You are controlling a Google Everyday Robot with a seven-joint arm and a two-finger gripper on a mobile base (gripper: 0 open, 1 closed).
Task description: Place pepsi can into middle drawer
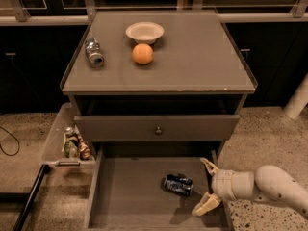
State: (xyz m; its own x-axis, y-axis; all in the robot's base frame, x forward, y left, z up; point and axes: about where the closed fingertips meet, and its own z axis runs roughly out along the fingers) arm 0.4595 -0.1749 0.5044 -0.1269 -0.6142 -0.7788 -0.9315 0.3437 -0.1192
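- Gripper (204, 186) hangs over the right side of the middle drawer (125, 201), fingers spread wide and holding nothing.
- Just to its left, the pepsi can (178, 185) lies on its side on the drawer floor (clear of both fingers).
- To its right, the arm (274, 189) runs out of frame, and the drawer's near end is cut off below.
- Up and left of it is the shut drawer front (120, 127) with its knob.
- Higher still, on the cabinet top (202, 57), sit a silver can (94, 53), an orange (143, 54) and a bowl (144, 32).
- Far left, a side tray (54, 141) holds small items, too murky to name.
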